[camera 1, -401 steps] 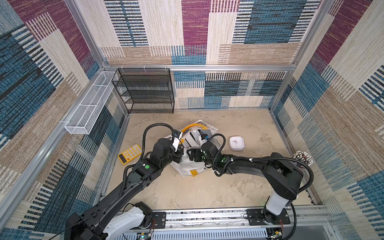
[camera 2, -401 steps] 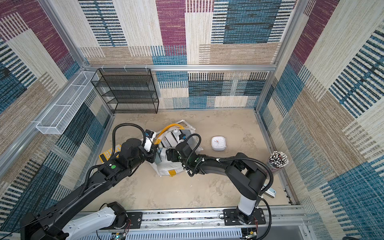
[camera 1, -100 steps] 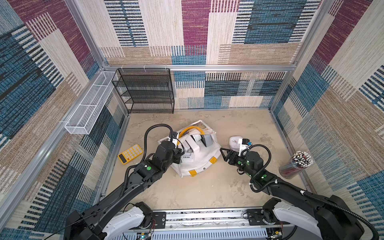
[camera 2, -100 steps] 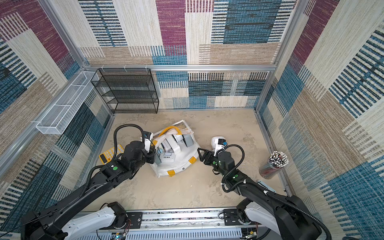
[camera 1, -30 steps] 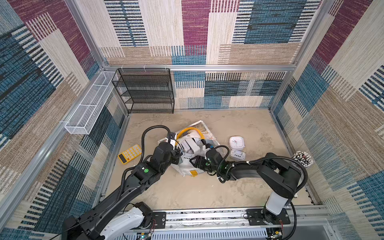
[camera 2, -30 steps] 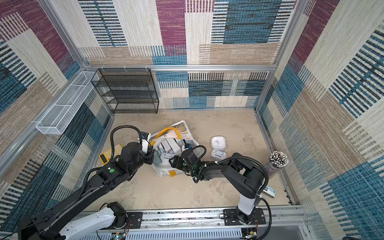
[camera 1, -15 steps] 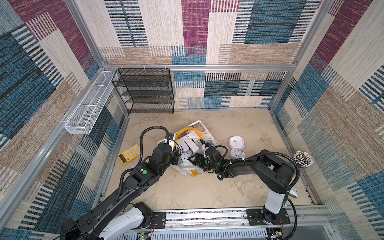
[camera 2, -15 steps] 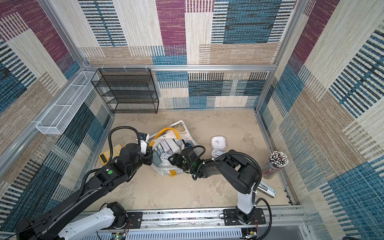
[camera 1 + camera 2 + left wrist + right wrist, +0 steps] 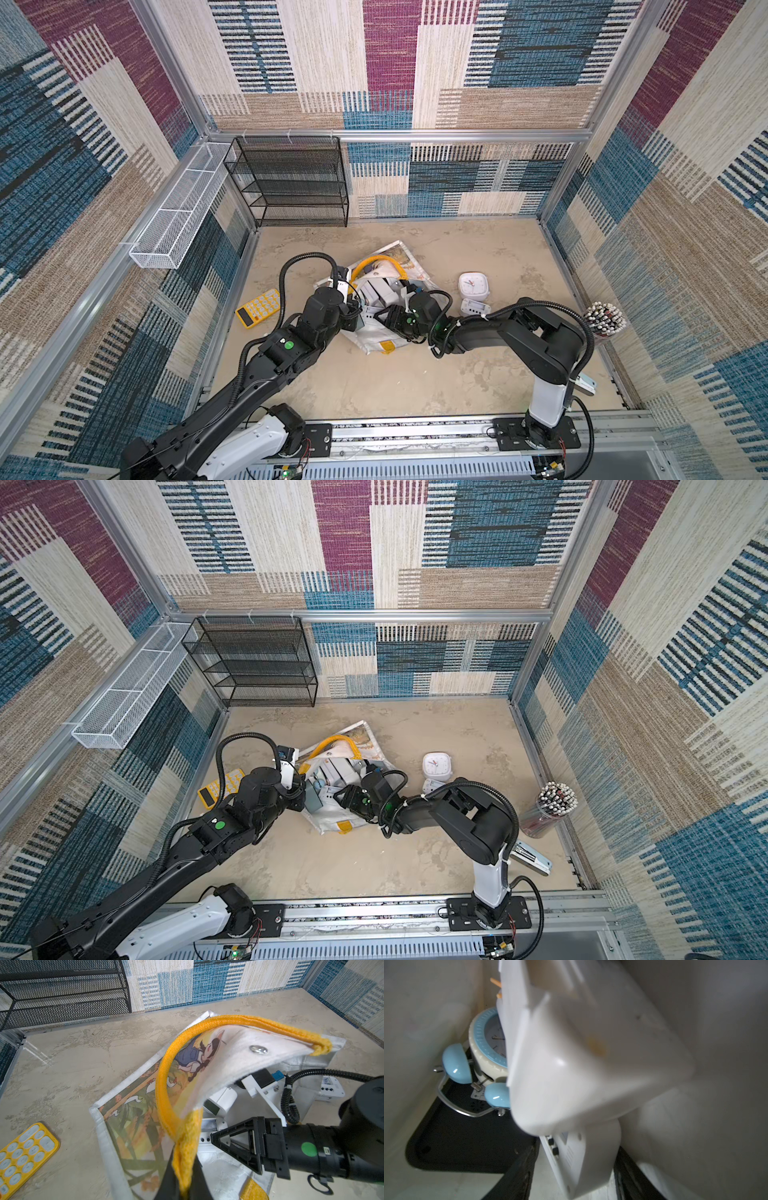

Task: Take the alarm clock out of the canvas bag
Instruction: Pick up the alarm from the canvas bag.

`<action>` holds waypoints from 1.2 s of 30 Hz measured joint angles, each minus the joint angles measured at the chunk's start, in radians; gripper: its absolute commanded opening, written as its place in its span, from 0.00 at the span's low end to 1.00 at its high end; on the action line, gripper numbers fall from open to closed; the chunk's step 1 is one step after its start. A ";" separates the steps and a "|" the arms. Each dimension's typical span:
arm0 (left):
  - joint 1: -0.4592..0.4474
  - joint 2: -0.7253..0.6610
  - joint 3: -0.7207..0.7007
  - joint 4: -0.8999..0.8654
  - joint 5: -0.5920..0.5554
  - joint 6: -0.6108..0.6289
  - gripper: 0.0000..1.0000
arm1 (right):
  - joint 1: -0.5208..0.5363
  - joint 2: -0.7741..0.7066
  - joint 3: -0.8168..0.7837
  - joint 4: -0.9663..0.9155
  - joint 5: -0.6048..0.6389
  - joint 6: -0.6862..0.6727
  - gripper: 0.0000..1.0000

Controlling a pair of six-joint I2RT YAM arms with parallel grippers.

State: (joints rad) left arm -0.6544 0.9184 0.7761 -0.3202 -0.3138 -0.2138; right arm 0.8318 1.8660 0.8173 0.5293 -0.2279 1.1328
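Left gripper point(image 9: 185, 1180): clamped tight on the yellow strap handle point(image 9: 164, 1088), lifting one side of the canvas bag point(image 9: 376, 340).
Right gripper point(image 9: 576, 1150): reached into the bag's mouth, jaws on either side of a white digital clock point(image 9: 583, 1161) and close against it. Whether they pinch it I cannot tell.
Bag: lying mid-table point(image 9: 374, 395) between the two arms.
Right wrist view only: a twin-bell alarm clock point(image 9: 488, 1043), cream with blue bells, deep inside the bag on a flat black thing point(image 9: 463, 1142).
Top views only: a white square clock point(image 9: 473, 286) on the table to the right of the bag, with a small white clock point(image 9: 475, 308) just beside it.
Left side: a yellow calculator point(image 9: 258, 308) on the table, apart from the bag.
Since three seconds ago: the right arm has left the small white clock and gone to the bag. The left grip is unchanged.
Hard to make out: a blurred white box point(image 9: 581, 1064) fills much of the right wrist view and covers part of the twin-bell dial.
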 measured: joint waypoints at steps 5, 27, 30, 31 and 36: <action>0.000 0.000 -0.003 0.001 0.000 -0.002 0.00 | 0.000 -0.020 -0.004 0.029 -0.008 0.007 0.58; 0.000 0.002 -0.008 0.010 0.000 -0.014 0.00 | 0.000 0.010 0.006 0.073 -0.026 0.026 0.52; 0.000 0.003 -0.008 0.010 0.000 -0.015 0.00 | 0.000 0.011 0.006 0.073 -0.026 0.026 0.49; 0.000 0.003 -0.008 0.010 0.000 -0.015 0.00 | 0.000 0.011 0.006 0.073 -0.026 0.025 0.47; 0.000 0.002 -0.009 0.010 0.000 -0.018 0.00 | 0.000 0.011 0.005 0.074 -0.026 0.025 0.41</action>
State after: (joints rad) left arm -0.6544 0.9199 0.7670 -0.3099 -0.3134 -0.2321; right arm 0.8314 1.8771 0.8223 0.6033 -0.2539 1.1576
